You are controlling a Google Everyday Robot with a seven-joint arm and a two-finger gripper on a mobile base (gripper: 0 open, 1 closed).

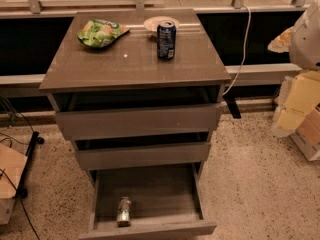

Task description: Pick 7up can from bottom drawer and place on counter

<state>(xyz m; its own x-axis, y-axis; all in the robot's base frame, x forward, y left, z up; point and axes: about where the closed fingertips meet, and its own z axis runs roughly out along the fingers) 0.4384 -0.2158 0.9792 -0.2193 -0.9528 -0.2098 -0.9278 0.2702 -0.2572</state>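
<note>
step in hand: going down for the 7up can (123,211); looks like nothing's been grabbed yet
gripper (307,34): pale shape up at the right edge, about level with the counter and well apart from the drawer; can't tell if open or closed tbh
can spot: lying on its side on the floor of the bottom drawer (150,230), front-left part, just behind the front panel and clear of the left wall
drawer: pulled well out, so open from above over the can; the two upper drawers only shade the back part
long axis: roughly front to back, nearly square to the front panel, with the far end leaning a touch right
pointing: one round end toward the front panel, the other toward the back; can't tell which end is the top
how to do it well: probably best straight down from above, closing left-right across the round body at mid-length, not end to end; go gentle, since a nudge likely rolls it sideways; mind the front panel right next to it
drop zone: counter (125,66), bare front half; steer clear of the dark blue can (166,39), chip bag (100,32) and pale bowl (161,22) further back
</note>
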